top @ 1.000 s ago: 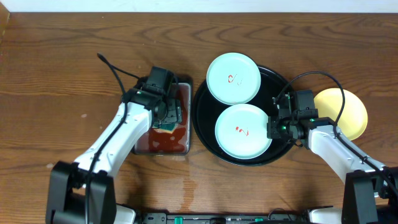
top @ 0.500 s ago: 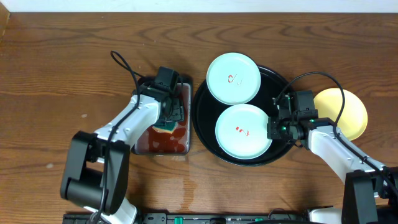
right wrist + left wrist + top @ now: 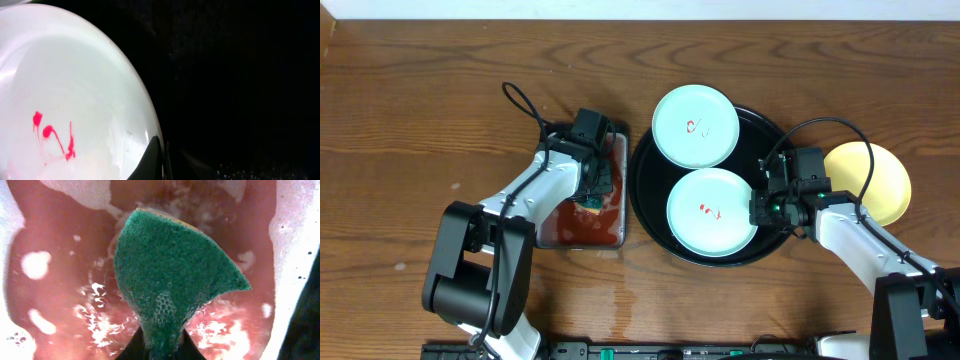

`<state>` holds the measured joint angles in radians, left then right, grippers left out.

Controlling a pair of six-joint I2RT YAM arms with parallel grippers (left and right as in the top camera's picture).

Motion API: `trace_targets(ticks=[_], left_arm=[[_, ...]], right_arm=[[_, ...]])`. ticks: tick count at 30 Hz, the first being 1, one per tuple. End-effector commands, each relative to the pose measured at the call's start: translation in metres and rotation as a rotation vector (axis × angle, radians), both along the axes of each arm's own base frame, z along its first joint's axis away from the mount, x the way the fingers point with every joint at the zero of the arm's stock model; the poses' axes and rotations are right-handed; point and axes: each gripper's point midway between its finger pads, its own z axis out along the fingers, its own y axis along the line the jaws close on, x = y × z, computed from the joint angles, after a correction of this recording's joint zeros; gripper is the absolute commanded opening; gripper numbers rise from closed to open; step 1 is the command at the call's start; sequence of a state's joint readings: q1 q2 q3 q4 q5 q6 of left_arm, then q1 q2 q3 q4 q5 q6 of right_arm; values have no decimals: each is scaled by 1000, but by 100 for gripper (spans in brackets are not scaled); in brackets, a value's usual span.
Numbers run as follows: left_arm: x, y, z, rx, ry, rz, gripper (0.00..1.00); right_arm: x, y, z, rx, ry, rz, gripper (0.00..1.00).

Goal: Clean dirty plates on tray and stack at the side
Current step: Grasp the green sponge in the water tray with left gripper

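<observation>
Plates: far plate [image 3: 695, 125] and near plate [image 3: 711, 210] on tray [image 3: 638, 190], yellow plate [image 3: 880, 180] on bench [image 3: 420, 120] beside it; left hand [image 3: 161, 350] dipped into pan [image 3: 623, 200], clamping sponge [image 3: 170, 280]; right hand [image 3: 760, 208] pinching near plate's rim.

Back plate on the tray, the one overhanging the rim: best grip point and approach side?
Its thin rim at the far-left arc, where the back plate overhangs the raised rim of the tray and likely has room beneath. Approach from outside the tray, low, one finger under and one over the edge.
</observation>
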<state>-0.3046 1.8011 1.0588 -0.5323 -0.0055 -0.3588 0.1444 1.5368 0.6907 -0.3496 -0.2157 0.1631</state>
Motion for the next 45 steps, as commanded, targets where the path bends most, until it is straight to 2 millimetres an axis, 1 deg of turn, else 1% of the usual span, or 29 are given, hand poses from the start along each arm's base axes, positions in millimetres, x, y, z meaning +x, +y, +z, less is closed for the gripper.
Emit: trace_targets(ticks=[1, 4, 10, 11, 13, 14, 15, 20, 26, 28, 31, 32, 33, 34, 36, 38, 39, 45], left_arm=[[-8, 4, -7, 17, 36, -1, 7], [-8, 4, -1, 15, 28, -1, 7], [0, 2, 29, -11, -59, -1, 7], [0, 1, 32, -14, -66, -1, 15], [0, 1, 35, -16, -73, -1, 54], [0, 1, 35, -17, -73, -1, 60], [0, 1, 34, -16, -70, -1, 63], [-2, 2, 29, -11, -55, -1, 65], [-3, 2, 16, -2, -26, -1, 64], [-3, 2, 11, 1, -17, -1, 57], [-2, 2, 1, 5, -3, 0, 50], [-1, 2, -1, 6, 0, 0, 46], [-1, 2, -4, 8, 6, -1, 34], [-2, 2, -6, 9, 10, 0, 28], [-2, 2, -9, 11, 16, -1, 21], [-2, 2, -9, 12, 17, -1, 10], [-3, 2, -9, 12, 18, -1, 8], [-9, 4, -9, 22, 41, -16, 7]], right_arm=[[-2, -2, -4, -30, 4, 13, 1], [-2, -3, -5, -33, 4, 12, 1], [-2, -3, -5, -33, 3, 11, 1], [-2, -3, -5, -33, 3, 11, 1], [-2, -3, -5, -33, 3, 11, 1], [-2, -3, -5, -33, 3, 11, 1], [-2, -3, -5, -33, 3, 11, 1], [-2, -3, -5, -33, 3, 11, 1], [-2, -3, -5, -33, 3, 11, 1], [-2, -3, -5, -33, 3, 11, 1], [-2, -3, -5, -33, 3, 11, 1], [-2, -3, -5, -33, 3, 11, 1], [-2, -3, -5, -33, 3, 11, 1], [-2, -3, -5, -33, 3, 11, 1], [-2, -3, -5, -33, 4, 11, 1], [-2, -3, -5, -33, 3, 11, 1], [-2, -3, -5, -33, 4, 11, 1], [-2, -3, -5, -33, 3, 12, 1]])
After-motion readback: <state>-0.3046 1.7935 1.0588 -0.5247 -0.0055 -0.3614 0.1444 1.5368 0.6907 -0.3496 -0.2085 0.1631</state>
